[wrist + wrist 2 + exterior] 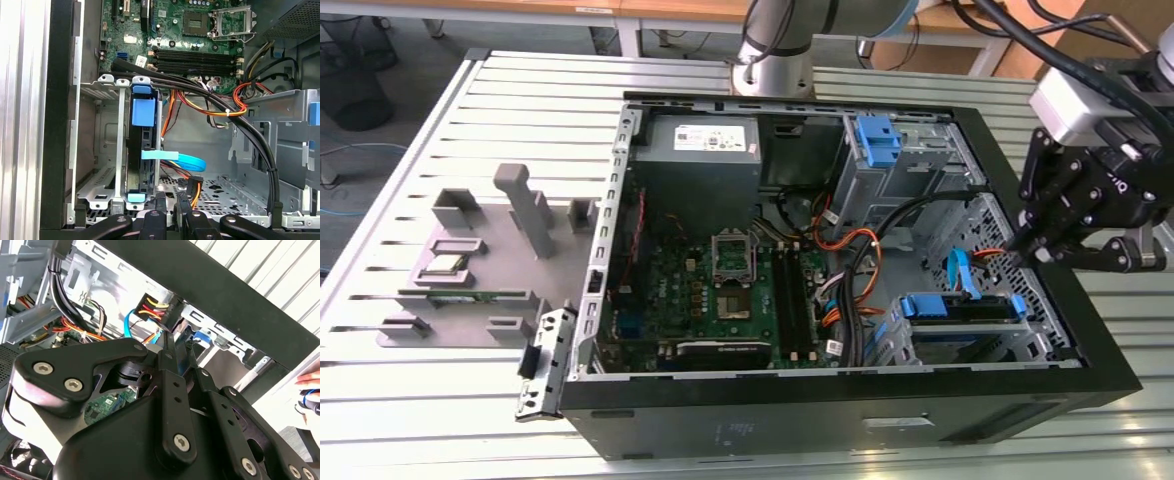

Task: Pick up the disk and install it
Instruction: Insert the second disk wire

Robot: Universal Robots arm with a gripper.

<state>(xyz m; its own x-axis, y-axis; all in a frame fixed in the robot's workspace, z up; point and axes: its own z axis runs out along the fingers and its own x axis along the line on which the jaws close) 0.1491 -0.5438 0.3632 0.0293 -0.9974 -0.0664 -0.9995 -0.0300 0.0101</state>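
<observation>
Slatted metal desk (1067, 85) carries an open computer case (854, 405). Inside it, the disk (142, 145) in its blue carrier sits in the drive cage (100, 150), while the black claw (1051, 248) hovers beside it with fingers part open, pinching a black cable connector. Loose cables (235, 107) nearby could snag the claw.

Bright, even light; glare whitens the slatted table (440, 420).

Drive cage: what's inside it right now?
The disk in its blue carrier sits upright in the drive cage. A blue cable runs beside it. Its connector end is hidden.
</observation>
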